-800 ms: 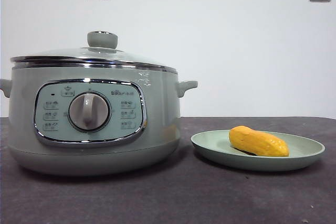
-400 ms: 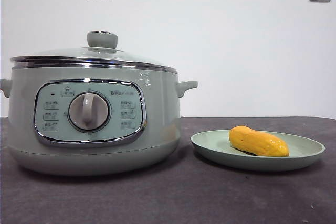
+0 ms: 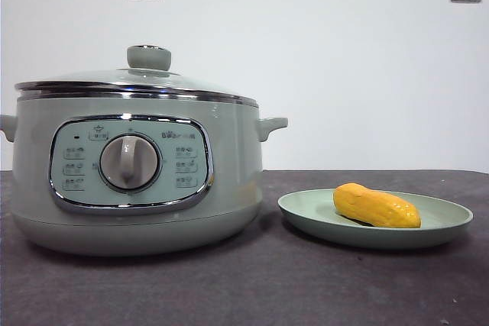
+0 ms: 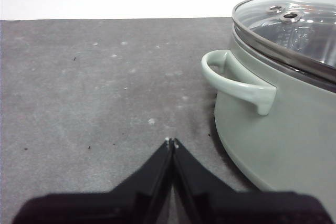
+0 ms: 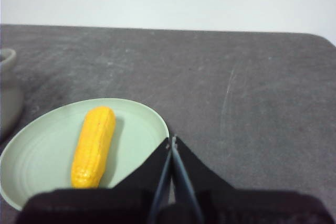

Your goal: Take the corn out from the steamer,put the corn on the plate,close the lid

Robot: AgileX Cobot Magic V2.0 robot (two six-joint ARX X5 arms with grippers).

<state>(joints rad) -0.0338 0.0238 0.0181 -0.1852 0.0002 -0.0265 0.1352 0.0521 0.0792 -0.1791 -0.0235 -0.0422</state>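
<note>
Dark grey counter (image 3: 229,288), white wall. Steamer (image 3: 130,181) at left, lid (image 3: 137,82) on. Corn (image 3: 376,205) lies on plate (image 3: 306,215) beside it. Left gripper (image 4: 171,142) and right gripper (image 5: 171,140): fingers closed, empty.

We see our body only in the two wrist views. Our left gripper (image 4: 171,141) shows two matte black jaws, each a long wedge that is broad at the base and narrows to a fine tip, with a small pale speck at each tip. They grow from a wide, flat black block that is blurred at the picture's edge. Our right gripper (image 5: 171,139) has the same form: two black tapered wedges with pale-flecked tips on a dark, blurred base. We can make out no cables, screws or markings on either.
</note>
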